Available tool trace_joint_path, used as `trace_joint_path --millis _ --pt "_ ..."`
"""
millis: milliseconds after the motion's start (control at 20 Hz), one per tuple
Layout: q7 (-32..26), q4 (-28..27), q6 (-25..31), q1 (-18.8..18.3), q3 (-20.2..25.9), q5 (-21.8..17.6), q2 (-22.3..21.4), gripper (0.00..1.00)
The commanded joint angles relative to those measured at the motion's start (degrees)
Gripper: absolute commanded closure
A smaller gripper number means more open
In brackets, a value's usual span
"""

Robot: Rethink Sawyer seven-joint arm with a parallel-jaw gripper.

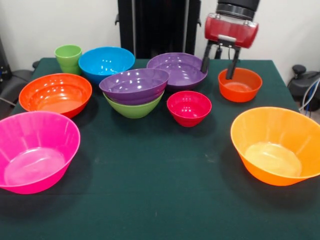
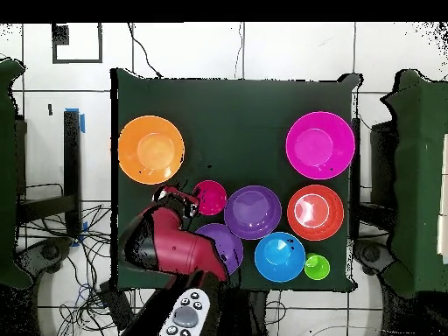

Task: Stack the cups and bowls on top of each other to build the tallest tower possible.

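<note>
My gripper (image 1: pixel 217 73) hangs open and empty at the back right. One finger is by the rim of the loose purple bowl (image 1: pixel 177 69) and the other at the rim of the small orange bowl (image 1: pixel 240 84). The tower (image 1: pixel 134 86) is a purple bowl nested in a lime-green bowl (image 1: pixel 134 109) at the table's middle. The small magenta bowl (image 1: pixel 189 106) sits right of it. The lime-green cup (image 1: pixel 68 57) stands upright at the back left beside the blue bowl (image 1: pixel 106 62). In the overhead view the arm (image 2: pixel 171 245) hides the small orange bowl.
The red-orange bowl (image 1: pixel 55 93) sits at the left, the large pink bowl (image 1: pixel 35 150) at the front left and the large orange bowl (image 1: pixel 277 145) at the front right. All rest on the dark green table (image 1: pixel 150 190). The robot's pedestal (image 1: pixel 159 25) stands behind.
</note>
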Motion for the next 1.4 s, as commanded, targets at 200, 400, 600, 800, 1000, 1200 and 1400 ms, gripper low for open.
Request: trace_joint_path --millis 200,400,600,800,1000,1200,1400 --pt "11.02 -5.71 4.80 2.16 2.83 7.69 5.89 0.00" --pt "11.02 -6.73 2.90 2.17 3.71 9.14 7.30 0.00" --pt "10.26 -9.02 3.43 2.86 3.11 10.89 8.55 0.00" --pt "9.68 -11.00 4.06 2.98 3.11 12.36 9.75 0.00" --pt "9.94 -13.19 6.76 5.66 0.40 15.60 10.99 0.00" --pt "10.30 -14.58 8.31 7.54 -1.50 18.16 12.04 0.00" --pt "9.81 -15.35 7.53 7.04 -0.80 18.87 13.02 0.00"
